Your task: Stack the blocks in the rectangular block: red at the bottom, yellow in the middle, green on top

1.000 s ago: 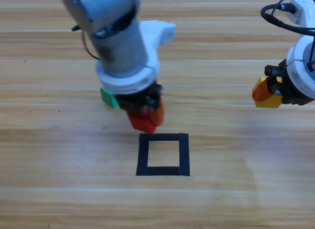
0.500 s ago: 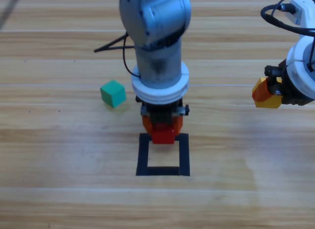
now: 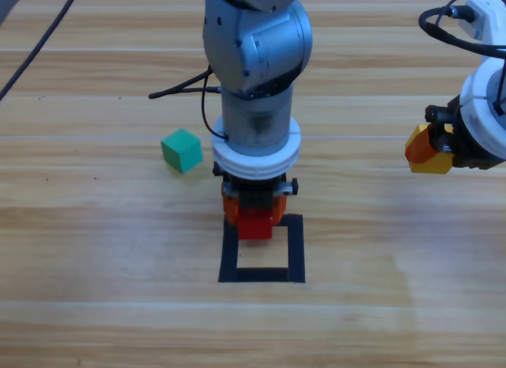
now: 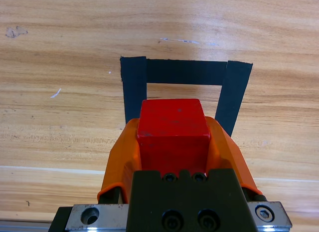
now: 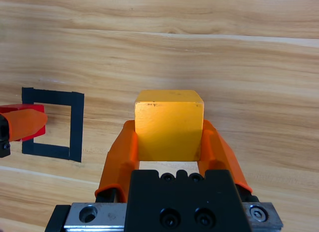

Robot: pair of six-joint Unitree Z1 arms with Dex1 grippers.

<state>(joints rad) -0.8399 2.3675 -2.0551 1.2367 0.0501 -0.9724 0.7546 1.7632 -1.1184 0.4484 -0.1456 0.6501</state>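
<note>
Layout on the table [image 3: 79,249]

Tape outline [image 3: 296,249] at centre — one cube [image 3: 182,150] at its 10 o'clock, another [image 3: 254,224] over its 12 o'clock edge.

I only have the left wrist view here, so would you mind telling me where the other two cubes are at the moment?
Observer: The yellow cube is clamped in the right gripper, which waits at the table's right side, away from the black tape outline.
Operator: Thank you. And the green one?
Observer: The green cube sits alone on the table, left of the left arm, with nothing touching it.
Operator: Is my red cube over the square yet?
Observer: From above, the red cube in the left gripper overlaps the outline's far edge, not yet centred over the inside.
</note>
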